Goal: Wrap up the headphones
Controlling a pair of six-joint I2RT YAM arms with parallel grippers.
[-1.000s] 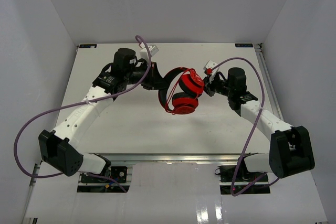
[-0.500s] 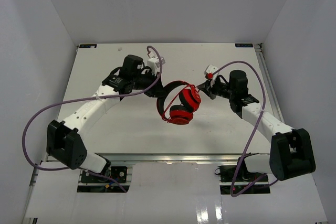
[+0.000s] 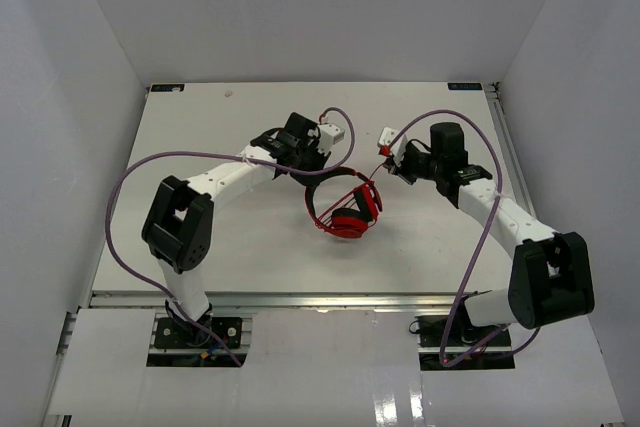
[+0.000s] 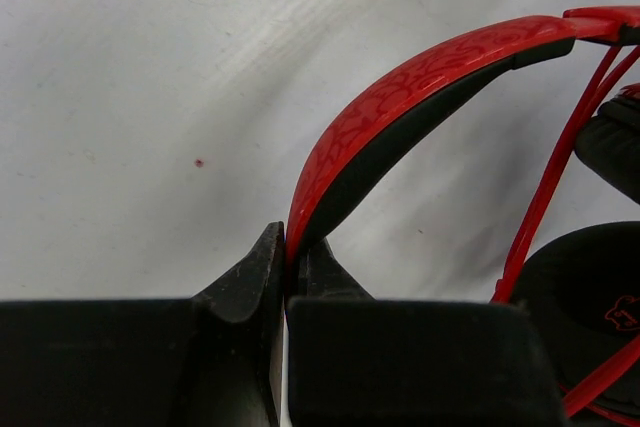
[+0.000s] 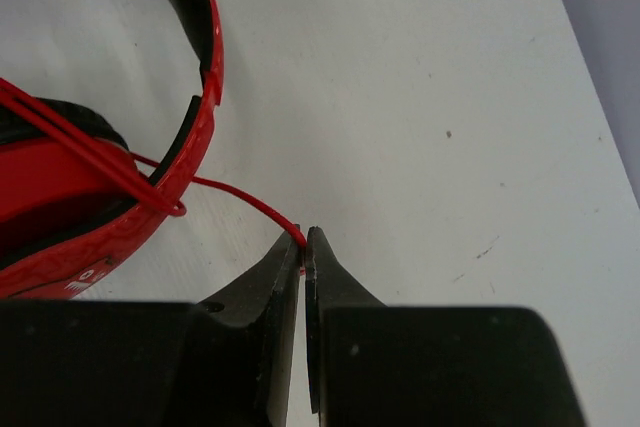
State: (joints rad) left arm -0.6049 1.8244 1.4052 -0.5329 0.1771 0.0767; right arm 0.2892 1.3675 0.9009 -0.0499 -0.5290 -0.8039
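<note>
The red headphones [image 3: 345, 212] sit at the middle of the white table, earcups down and black-lined headband arching up to the left. My left gripper [image 3: 312, 169] is shut on the headband [image 4: 400, 107], which rises out from between the left gripper's tips [image 4: 290, 252]. The thin red cord [image 4: 540, 207] runs across the earcups. My right gripper [image 3: 388, 160], to the right of the headphones, is shut on the cord [image 5: 250, 202], which leaves the right gripper's tips [image 5: 303, 240] and leads to the headband [image 5: 205, 87] and a red earcup [image 5: 50, 197]. The plug is hidden.
Thick purple robot cables [image 3: 125, 182] loop above the table beside the left arm and the right arm [image 3: 482, 242]. The white table [image 3: 233, 248] is boxed by grey walls on three sides, with metal rails along its near edge.
My left arm has swung right toward the centre, still holding the headband. The headphones have dropped lower and nearer. My right gripper has stayed almost in place and shut on the cord.
</note>
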